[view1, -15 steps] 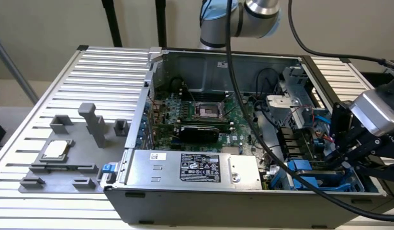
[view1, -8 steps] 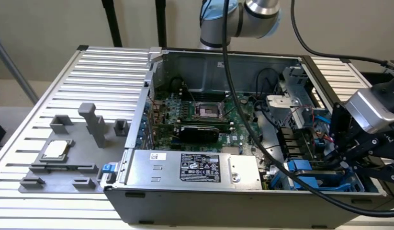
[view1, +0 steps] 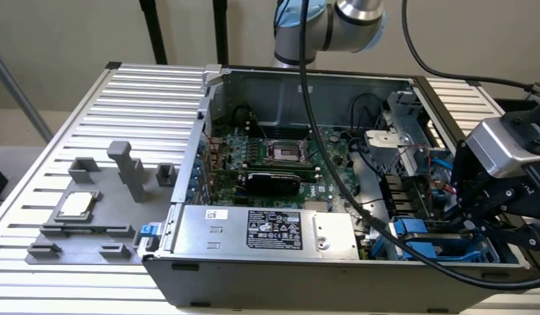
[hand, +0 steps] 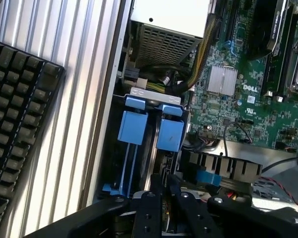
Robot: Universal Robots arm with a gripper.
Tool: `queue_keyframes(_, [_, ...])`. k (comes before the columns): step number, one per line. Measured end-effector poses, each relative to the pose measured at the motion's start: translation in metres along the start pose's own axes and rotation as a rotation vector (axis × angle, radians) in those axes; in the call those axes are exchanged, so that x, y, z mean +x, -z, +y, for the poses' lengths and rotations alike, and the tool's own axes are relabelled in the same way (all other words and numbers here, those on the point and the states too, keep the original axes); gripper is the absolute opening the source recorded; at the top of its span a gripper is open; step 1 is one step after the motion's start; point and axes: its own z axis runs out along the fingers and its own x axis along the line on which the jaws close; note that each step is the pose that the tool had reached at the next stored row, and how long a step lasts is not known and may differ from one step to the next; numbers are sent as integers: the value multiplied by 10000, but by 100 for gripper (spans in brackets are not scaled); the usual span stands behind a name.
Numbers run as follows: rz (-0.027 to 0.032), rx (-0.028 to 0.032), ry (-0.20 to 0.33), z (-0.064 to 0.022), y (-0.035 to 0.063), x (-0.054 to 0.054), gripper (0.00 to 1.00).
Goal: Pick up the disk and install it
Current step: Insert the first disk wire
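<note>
The disk [hand: 170, 135] stands on edge in the drive bay at the case's front corner, its bright blue carrier end facing the wrist camera and a thin grey edge running back to my fingers. My gripper [hand: 164, 186] is closed on that edge, its black fingers [hand: 155, 184] nearly together. In the exterior view, my gripper [view1: 476, 226] hangs over the bay at the exterior view's right, just above the disk's blue rails [view1: 436, 248]. Most of the drive body is hidden inside the bay.
A second blue carrier [hand: 133, 126] sits in the slot beside the disk. The silver power-supply box [view1: 265, 230] lies along the case front, the motherboard [view1: 279, 157] behind it. A black keyboard [hand: 20, 124] lies outside the case. A CPU chip [view1: 77, 205] rests on a grey fixture.
</note>
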Motion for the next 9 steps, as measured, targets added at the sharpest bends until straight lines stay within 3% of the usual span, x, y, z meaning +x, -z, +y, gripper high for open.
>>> queue_keyframes(9, [-4, 210, -595, 43, -6, -16, 16])
